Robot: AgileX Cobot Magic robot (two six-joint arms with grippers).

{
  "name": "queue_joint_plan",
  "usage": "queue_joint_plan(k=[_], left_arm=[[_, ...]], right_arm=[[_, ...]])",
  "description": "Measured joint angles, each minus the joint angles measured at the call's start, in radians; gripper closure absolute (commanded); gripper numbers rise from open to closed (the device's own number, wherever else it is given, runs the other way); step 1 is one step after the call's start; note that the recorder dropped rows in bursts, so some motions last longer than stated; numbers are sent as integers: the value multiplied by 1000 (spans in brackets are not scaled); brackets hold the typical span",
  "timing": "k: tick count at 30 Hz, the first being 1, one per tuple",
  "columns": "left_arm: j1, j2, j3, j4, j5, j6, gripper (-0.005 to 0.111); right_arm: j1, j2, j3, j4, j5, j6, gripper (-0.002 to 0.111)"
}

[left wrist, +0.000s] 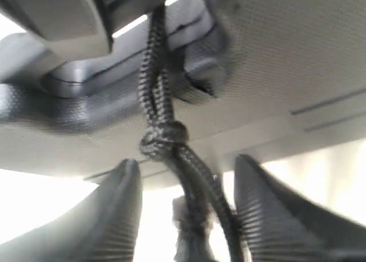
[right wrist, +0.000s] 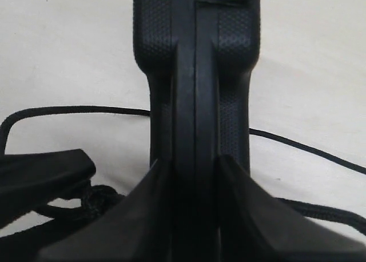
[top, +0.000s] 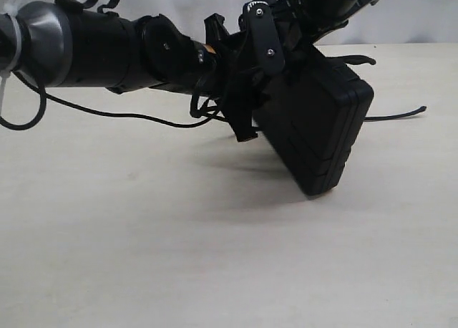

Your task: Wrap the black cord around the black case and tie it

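Note:
The black case (top: 322, 134) is tilted up on one corner above the table. My right gripper (top: 290, 45) comes from the upper right and is shut on its top edge. In the right wrist view the fingers (right wrist: 240, 193) clamp the case's handle edge (right wrist: 194, 73), with the right gripper (right wrist: 194, 162) tight on it. My left gripper (top: 242, 124) is at the case's left side. It stands open (left wrist: 186, 176), with the black cord (left wrist: 166, 139) and its knot hanging between the fingers (left wrist: 123, 210). The cord runs up through the case's handle hole (left wrist: 171, 22).
Cord (top: 129, 115) trails left across the beige table (top: 179, 256) under my left arm (top: 107, 49). Another stretch ends at the right (top: 404, 114). In the right wrist view cord (right wrist: 86, 109) lies on the table on both sides of the case.

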Motion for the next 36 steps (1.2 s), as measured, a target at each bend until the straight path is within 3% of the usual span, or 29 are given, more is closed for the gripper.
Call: queue_joint_plan(k=[2, 11, 20, 28, 30, 33, 36], left_arm=[[7, 2, 2, 0, 9, -5, 107], [6, 6, 3, 0, -58, -5, 107], [-100, 8, 4, 47, -222, -8, 107], [-106, 8, 4, 99, -235, -6, 106], [-106, 8, 4, 101, -246, -6, 93], [-106, 8, 4, 101, -262, -6, 54], [-108, 8, 4, 104, -279, -6, 42]], right_arm=[[0, 0, 0, 2, 3, 0, 104], [0, 0, 0, 4, 3, 0, 104], [0, 0, 0, 4, 4, 0, 104], [0, 0, 0, 4, 4, 0, 104], [0, 0, 0, 4, 4, 0, 104], [0, 0, 0, 4, 4, 0, 104], [0, 0, 0, 7, 4, 3, 104]])
